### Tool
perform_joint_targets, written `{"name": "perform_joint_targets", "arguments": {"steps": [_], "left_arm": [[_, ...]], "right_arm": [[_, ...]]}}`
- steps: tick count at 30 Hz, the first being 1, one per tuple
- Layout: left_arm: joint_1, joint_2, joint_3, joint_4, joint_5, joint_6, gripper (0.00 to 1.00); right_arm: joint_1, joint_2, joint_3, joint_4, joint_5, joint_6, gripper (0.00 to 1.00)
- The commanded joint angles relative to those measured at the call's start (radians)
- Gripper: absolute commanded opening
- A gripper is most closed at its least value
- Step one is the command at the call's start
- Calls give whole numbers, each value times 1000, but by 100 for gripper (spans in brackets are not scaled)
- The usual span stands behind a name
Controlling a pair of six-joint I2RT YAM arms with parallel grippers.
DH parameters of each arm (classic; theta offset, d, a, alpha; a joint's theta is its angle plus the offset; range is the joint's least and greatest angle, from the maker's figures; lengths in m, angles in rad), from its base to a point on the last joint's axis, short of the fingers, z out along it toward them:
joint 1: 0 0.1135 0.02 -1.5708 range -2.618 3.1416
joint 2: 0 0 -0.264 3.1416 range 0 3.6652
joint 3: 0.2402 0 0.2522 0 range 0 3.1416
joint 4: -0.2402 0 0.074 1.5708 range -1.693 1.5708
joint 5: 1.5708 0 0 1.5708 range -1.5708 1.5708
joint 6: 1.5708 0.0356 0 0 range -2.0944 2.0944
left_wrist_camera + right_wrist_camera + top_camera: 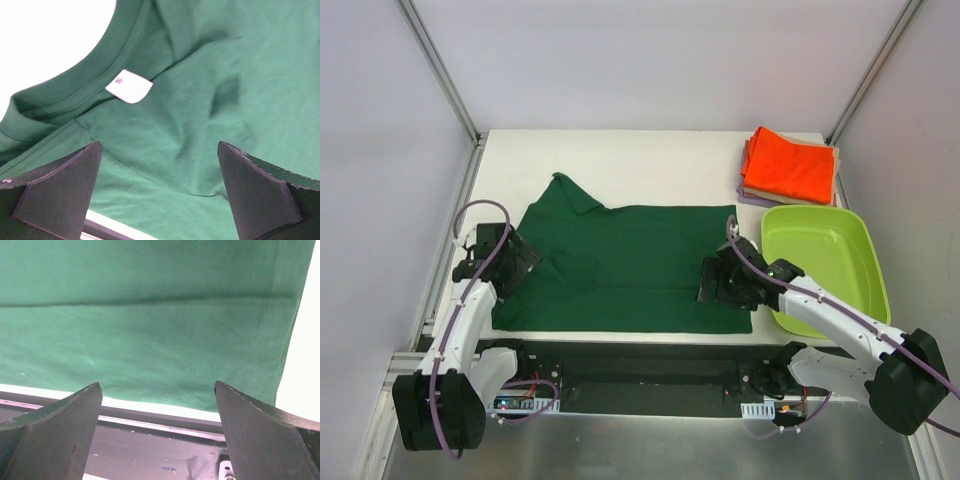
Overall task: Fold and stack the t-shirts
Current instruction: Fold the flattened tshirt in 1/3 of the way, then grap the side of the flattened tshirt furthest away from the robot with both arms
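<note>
On table (pixel 620 155), centre to near edge: green shirt (pixel 620 265), laid flat, collar (pixel 75 92) at left, hem at right, not yet folded small.

Far right corner: stack (pixel 790 170) of folded shirts, orange seen on top, beige and lavender edges showing below.

Right of the green shirt: bin (pixel 825 262), just beside the hem.

Left gripper (pixel 159 146): jaws spread wide, nothing held, poised over the collar end near the label (pixel 129 86).

Right gripper (pixel 156 385): jaws spread wide, nothing held, poised over the near right corner, where cloth meets the table edge.

Hazards, as judged:
- Only the top layer may be pinched, so that the lower layer is left behind and the fold opens.
- The right fingers may be brought down past the table edge, and the corner missed.
- If the two ends are lifted unevenly, the fold will be skewed and wrinkles near the collar set in.
- The bin may be knocked by the right arm during a swing toward the stack.
</note>
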Motion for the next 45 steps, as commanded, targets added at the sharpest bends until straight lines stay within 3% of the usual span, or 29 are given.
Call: {"name": "perform_joint_targets", "arguments": {"steps": [1,7,9,17,24,36,45], "left_arm": [[2,-46,123,-27,-39,-15,99],[2,147,351,63,101,64,99],[0,266,446,85,170,93,99],[2,843,955,91,217,185,98],[0,1250,1350,91,349,170,90],[-4,1505,1530,94,317,72,85],[-4,1557,1573,111,369,58,71]], "right_arm": [[3,-18,131,-44,110,-93,96],[-27,29,214,-1,186,-158,96],[-58,60,239,16,155,-181,96],[-174,164,277,103,40,-254,96],[-236,261,305,122,-18,-267,96],[-279,338,318,135,-46,-267,96],[-294,359,315,137,-41,-265,96]]}}
